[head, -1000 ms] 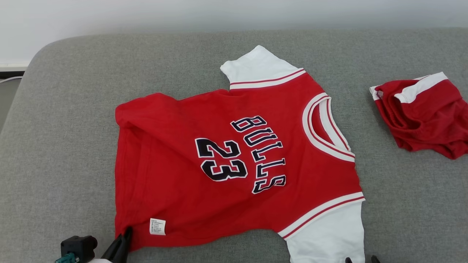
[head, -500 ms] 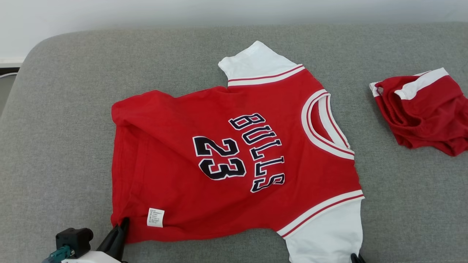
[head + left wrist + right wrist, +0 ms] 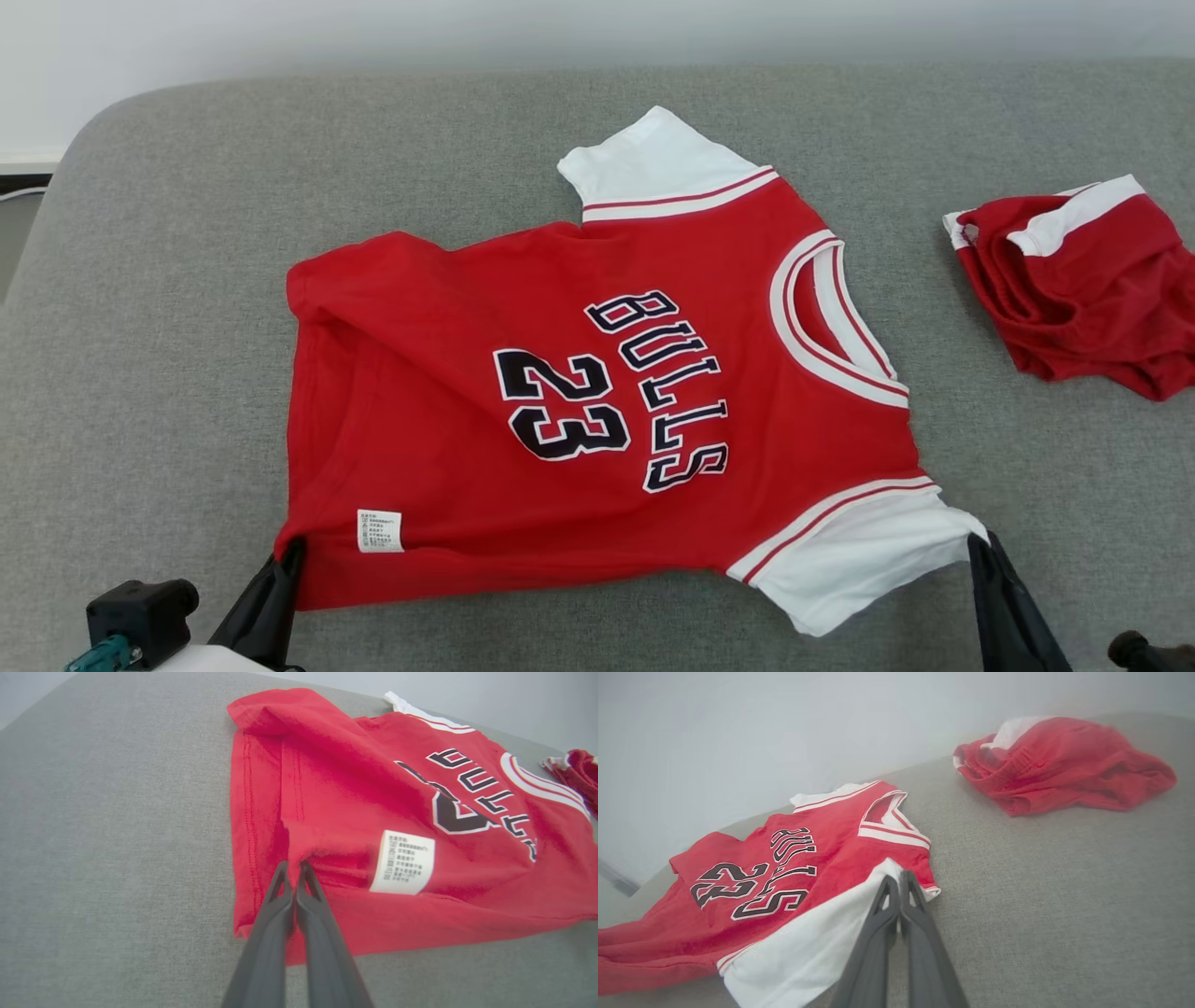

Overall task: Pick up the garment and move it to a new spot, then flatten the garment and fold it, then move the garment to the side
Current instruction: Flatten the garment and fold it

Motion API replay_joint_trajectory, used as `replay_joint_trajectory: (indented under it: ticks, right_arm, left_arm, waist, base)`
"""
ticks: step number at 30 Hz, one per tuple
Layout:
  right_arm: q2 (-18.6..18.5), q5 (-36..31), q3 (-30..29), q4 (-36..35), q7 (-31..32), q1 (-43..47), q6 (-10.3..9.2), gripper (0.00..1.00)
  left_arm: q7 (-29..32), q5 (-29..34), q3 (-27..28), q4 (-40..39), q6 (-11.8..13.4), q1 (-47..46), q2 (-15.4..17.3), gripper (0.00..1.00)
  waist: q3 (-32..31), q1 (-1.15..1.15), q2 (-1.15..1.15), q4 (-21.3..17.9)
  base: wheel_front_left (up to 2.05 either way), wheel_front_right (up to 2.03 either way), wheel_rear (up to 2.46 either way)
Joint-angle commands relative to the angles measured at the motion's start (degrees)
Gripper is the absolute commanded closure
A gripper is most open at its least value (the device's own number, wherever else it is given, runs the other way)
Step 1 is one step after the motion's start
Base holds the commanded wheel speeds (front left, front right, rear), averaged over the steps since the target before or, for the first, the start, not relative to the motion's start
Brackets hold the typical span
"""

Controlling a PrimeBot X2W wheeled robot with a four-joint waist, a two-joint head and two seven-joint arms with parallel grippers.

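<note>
Here the red jersey (image 3: 597, 401) lies spread face up on the grey cushion (image 3: 168, 327). Its collar is toward the robot's right and its hem toward the left, so the black "BULLS" and "23" read sideways from where the robot stands. The left gripper (image 3: 292, 865) has its two dark fingers pressed together with no gap at the tips. They pinch the jersey's near hem corner, and the red cloth puckers into a small ridge right where the tips bite. A white care label (image 3: 404, 862) sits on the fabric just beside that grip, to its right in the left wrist view. The right gripper (image 3: 896, 881) is likewise closed, its fingers meeting on the edge of the near white sleeve (image 3: 868, 560), with a sliver of white cloth caught between them. That sleeve is drawn out toward the gripper and comes to a point at the fingertips. The far white sleeve (image 3: 653, 168) lies flat toward the back of the cushion. The body of the jersey rests on the cushion with a few soft folds along the hem side. Well apart from it, off to the robot's right, a bundle of red shorts (image 3: 1074, 280) with a white band sits crumpled on the same cushion.
</note>
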Motion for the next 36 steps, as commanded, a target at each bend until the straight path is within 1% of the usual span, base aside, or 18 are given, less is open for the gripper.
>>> replay_joint_trajectory:
  ticks: [1, 3, 5, 8, 12, 19, 25, 29, 36]
  right_arm:
    - [-0.79, 0.37, 1.02, -1.77, -0.78, -0.23, -0.01, 1.00]
    - [-0.79, 2.61, 0.06, -2.98, -0.78, -0.26, -0.01, 1.00]
    - [-0.79, 3.10, -0.46, -3.39, -0.78, -0.54, -0.01, 1.00]
    - [-0.79, 5.13, -1.14, -3.85, -0.78, -1.30, -0.01, 1.00]
    - [-0.79, 5.69, -2.26, -5.19, -0.78, -1.42, -0.01, 1.00]
    - [-0.78, 6.05, -3.44, -6.75, -0.78, 1.22, -0.01, 1.00]
    - [-0.78, 8.25, -5.17, -9.23, -0.78, 2.41, -0.01, 1.00]
    - [-0.78, 8.66, -6.41, -8.75, -0.78, 2.56, -0.01, 1.00]
    - [-0.78, 9.71, -7.60, -7.00, -0.78, 1.18, -0.01, 1.00]
  left_arm:
    - [-0.05, -0.18, 2.67, -1.83, 0.65, -1.23, 2.10, 1.00]
    - [1.27, -0.29, 2.92, -5.11, 1.86, -0.14, 3.20, 1.00]
    - [2.33, -0.38, 2.96, -7.52, 2.59, 0.45, 3.93, 1.00]
    - [3.64, -1.23, 2.96, -9.86, 3.20, 1.23, 4.19, 1.00]
    - [4.91, -2.57, 3.13, -12.87, 3.98, 2.93, 4.48, 1.00]
    - [7.13, -6.09, 3.20, -16.81, 4.67, 6.72, 4.46, 1.00]
    - [7.70, -8.05, 3.44, -18.91, 5.39, 9.55, 4.24, 1.00]
    - [9.05, -9.14, 3.18, -19.94, 5.51, 10.84, 4.84, 1.00]
    - [9.83, -10.63, 2.87, -20.70, 4.72, 10.96, 4.39, 1.00]
  waist:
    - [-0.04, 0.00, 0.00, 0.13]
    - [-0.09, 0.00, 0.00, 0.44]
    - [-0.17, 0.00, 0.00, 0.76]
    - [-0.49, 0.00, 0.00, 1.06]
    - [-0.81, 0.00, 0.00, 1.36]
    - [-1.57, 0.00, 0.00, 1.58]
    - [-2.30, 0.00, 0.00, 1.44]
    - [-2.40, 0.00, 0.00, 2.07]
    - [-2.55, 0.00, 0.00, 2.56]
  base:
    - [0.00, 0.00, 0.00]
    - [0.00, 0.00, 0.00]
    - [0.00, 0.00, 0.00]
    - [0.00, 0.00, 0.00]
    - [0.00, 0.00, 0.00]
    - [0.00, 0.00, 0.00]
    - [0.00, 0.00, 0.00]
    - [0.00, 0.00, 0.00]
    - [0.00, 0.00, 0.00]
